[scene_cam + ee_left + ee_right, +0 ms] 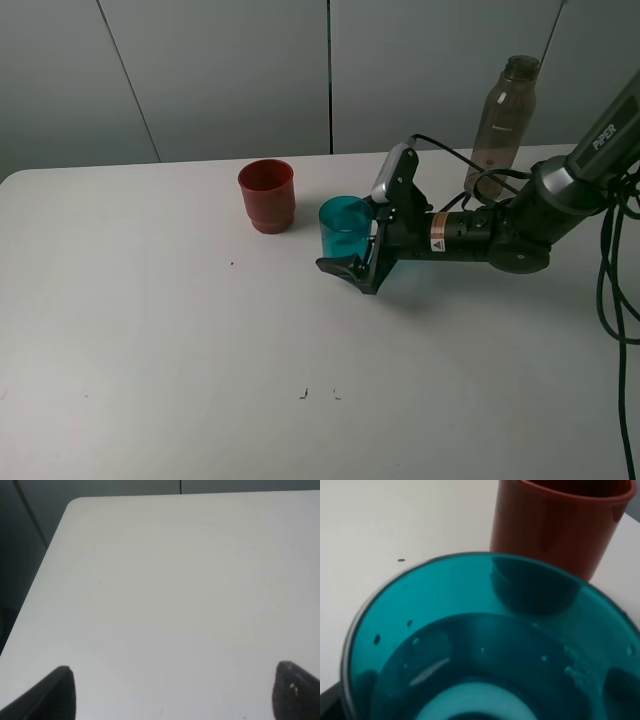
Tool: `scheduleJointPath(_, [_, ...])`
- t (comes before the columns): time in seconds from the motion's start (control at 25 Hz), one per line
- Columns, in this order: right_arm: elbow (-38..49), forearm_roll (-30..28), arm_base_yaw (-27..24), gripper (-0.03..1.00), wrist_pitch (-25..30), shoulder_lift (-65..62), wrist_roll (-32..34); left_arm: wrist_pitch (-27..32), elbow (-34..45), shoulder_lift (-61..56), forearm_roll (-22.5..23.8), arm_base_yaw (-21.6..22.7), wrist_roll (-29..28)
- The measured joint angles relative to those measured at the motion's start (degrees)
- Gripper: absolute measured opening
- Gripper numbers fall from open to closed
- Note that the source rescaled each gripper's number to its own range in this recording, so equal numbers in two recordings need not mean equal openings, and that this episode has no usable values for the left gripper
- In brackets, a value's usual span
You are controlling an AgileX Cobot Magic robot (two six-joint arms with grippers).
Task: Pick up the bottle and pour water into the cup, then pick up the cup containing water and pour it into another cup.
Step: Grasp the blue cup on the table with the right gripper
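Observation:
The teal translucent cup (343,225) stands upright near the table's middle with water in it. My right gripper (352,240) reaches in from the right and is closed around it, one finger in front and one behind. The cup fills the right wrist view (470,630), with a dark finger (327,705) against its side. The red-brown cup (267,195) stands just left of and behind the teal one, and shows past it in the right wrist view (555,525). The tall smoky bottle (503,120) stands upright at the back right. My left gripper (172,695) is open and empty above bare table.
The white table (150,330) has its rounded back-left corner in the left wrist view (75,502). My right arm (520,225) and its cables (615,290) lie along the right side, close in front of the bottle. A grey wall stands behind.

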Motion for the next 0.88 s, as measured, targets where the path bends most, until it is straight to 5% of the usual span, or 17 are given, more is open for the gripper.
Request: scheduleJointPath(0.88, [-0.8,1.5,0.0,1.0,-1.7,0.0,0.2,0.0,0.0,0.0,0.0,0.0,0.0])
